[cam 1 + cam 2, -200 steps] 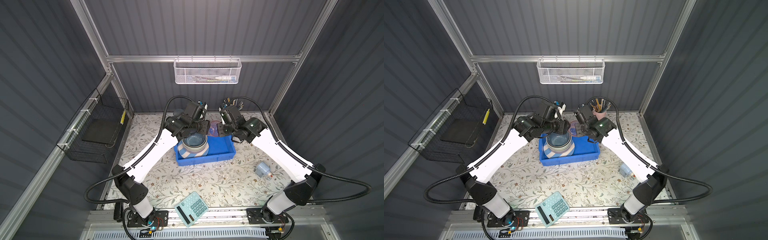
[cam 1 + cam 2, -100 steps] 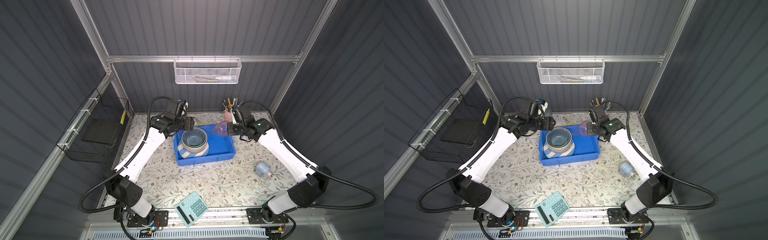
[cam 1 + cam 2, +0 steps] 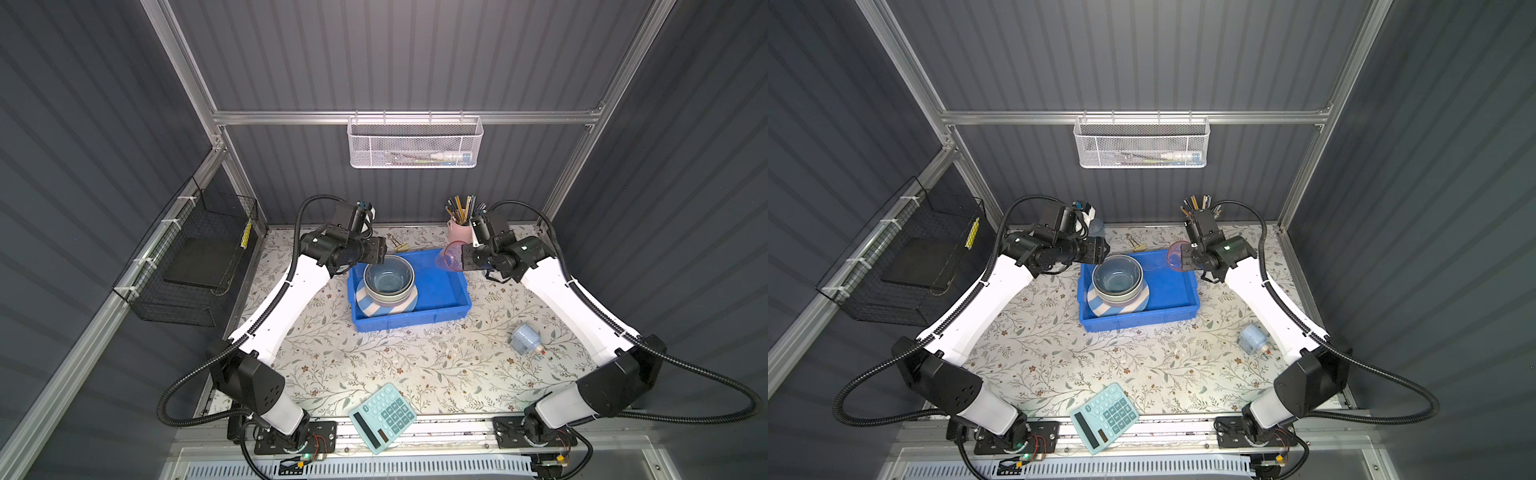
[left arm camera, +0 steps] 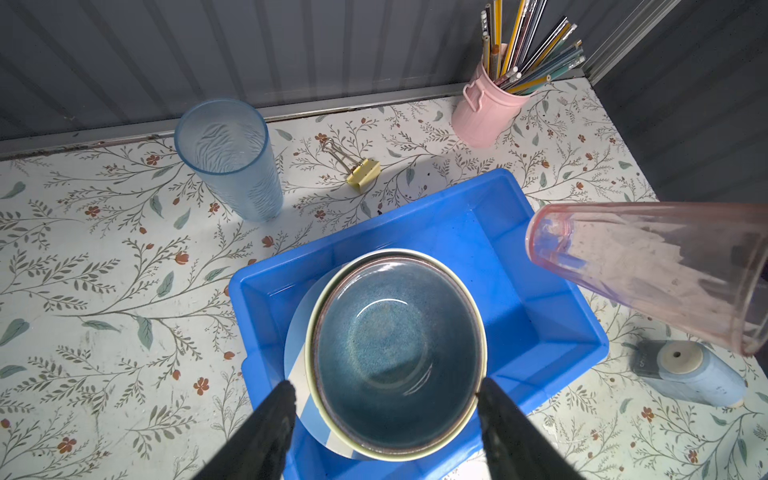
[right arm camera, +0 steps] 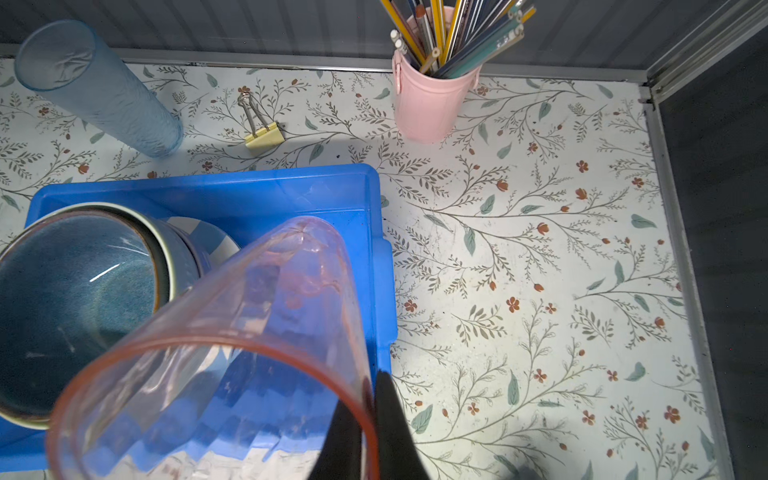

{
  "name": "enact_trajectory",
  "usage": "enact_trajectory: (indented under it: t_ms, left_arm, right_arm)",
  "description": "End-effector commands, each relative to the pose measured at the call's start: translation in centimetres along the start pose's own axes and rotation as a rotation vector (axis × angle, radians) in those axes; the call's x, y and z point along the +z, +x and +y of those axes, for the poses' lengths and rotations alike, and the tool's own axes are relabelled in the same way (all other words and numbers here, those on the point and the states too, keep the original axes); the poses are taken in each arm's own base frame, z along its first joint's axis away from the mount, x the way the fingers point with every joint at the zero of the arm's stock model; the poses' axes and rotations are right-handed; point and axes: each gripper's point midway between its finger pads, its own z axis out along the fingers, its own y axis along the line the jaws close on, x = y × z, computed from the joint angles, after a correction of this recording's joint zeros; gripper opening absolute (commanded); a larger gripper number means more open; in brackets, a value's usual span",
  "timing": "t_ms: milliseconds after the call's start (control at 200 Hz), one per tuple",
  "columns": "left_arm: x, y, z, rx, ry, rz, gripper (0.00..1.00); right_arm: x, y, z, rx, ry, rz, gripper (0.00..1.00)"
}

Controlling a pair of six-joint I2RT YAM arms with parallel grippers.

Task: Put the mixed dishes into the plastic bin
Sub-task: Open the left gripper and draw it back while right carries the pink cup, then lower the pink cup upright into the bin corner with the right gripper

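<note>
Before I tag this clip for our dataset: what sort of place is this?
Likely a robot lab cell, not a home: an aluminium frame, a left arm and right arm bolted at the front of a floral-covered table, and a blue bin of dishes near a cup of pencils.

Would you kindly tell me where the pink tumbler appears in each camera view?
In a top view: pink tumbler, over the far right corner of the blue bin.
In a top view: same corner.
Left wrist: tilted, base toward the bin.
Right wrist: close up, mouth toward the camera.
Shared landmark: the blue bin.
</note>
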Motion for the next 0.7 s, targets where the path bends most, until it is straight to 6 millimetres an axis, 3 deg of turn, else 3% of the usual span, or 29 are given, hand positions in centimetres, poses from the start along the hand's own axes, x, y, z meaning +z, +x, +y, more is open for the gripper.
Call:
enact_trajectory:
  t_ms: [0, 210, 380, 695]
  left_arm:
    - [0.0, 0.1, 1.0, 0.004, -0.017, 0.024, 0.71]
    - [0.2, 0.3, 3.8, -0.067, -0.065, 0.037, 0.71]
    - [0.0, 1.2, 7.6, -0.163, -0.142, 0.056, 0.71]
    - [-0.2, 2.4, 9.5, -0.172, -0.188, 0.067, 0.71]
  right_arm:
    - [1.5, -0.2, 0.3, -0.024, -0.008, 0.033, 0.0]
    - [4.8, -0.4, 0.5, -0.052, 0.001, 0.091, 0.0]
    - [7.7, -0.5, 0.3, -0.073, 0.025, 0.142, 0.0]
    - [11.4, -0.7, 0.3, -0.086, 0.061, 0.191, 0.0]
